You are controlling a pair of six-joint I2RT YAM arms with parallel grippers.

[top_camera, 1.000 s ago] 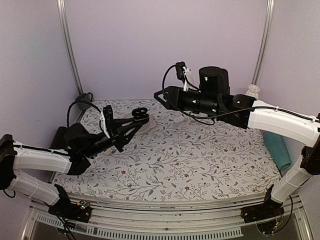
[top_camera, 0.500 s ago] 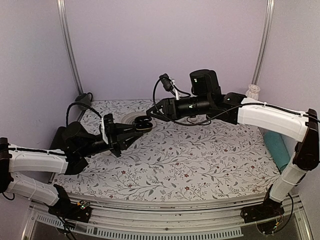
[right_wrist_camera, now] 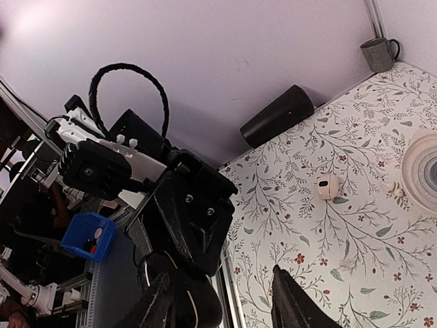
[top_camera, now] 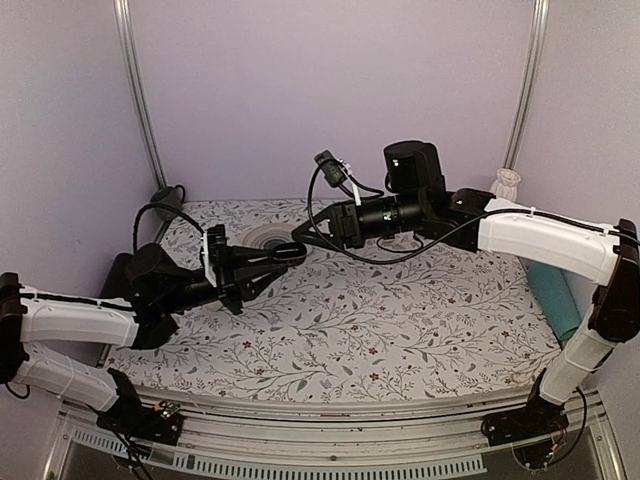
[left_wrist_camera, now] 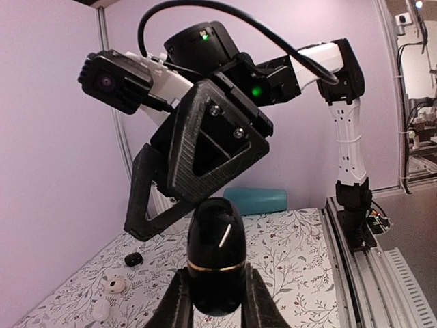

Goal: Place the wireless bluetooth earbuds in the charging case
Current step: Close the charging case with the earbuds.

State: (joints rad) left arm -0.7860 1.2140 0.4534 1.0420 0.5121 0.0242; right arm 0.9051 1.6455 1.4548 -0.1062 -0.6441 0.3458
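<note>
The charging case is a glossy black pebble with a thin gold band, lid closed. It is held off the table with my left gripper shut on its lower half. In the top view the case hangs above the back left of the table at the tip of my left gripper. My right gripper hovers right at it, and in the left wrist view its black fingers loom just above the case. In the right wrist view my right gripper is open, with the case beside its left finger. I cannot make out the earbuds.
A small black lump and two white oval cases lie on the flowered cloth. A white ringed disc sits at the back. A black cylinder and grey mug stand at the left edge, a teal roll at the right.
My right arm swung left and down until its fingers reached the case. My left gripper carried the case a little right and lower, still shut on it.
</note>
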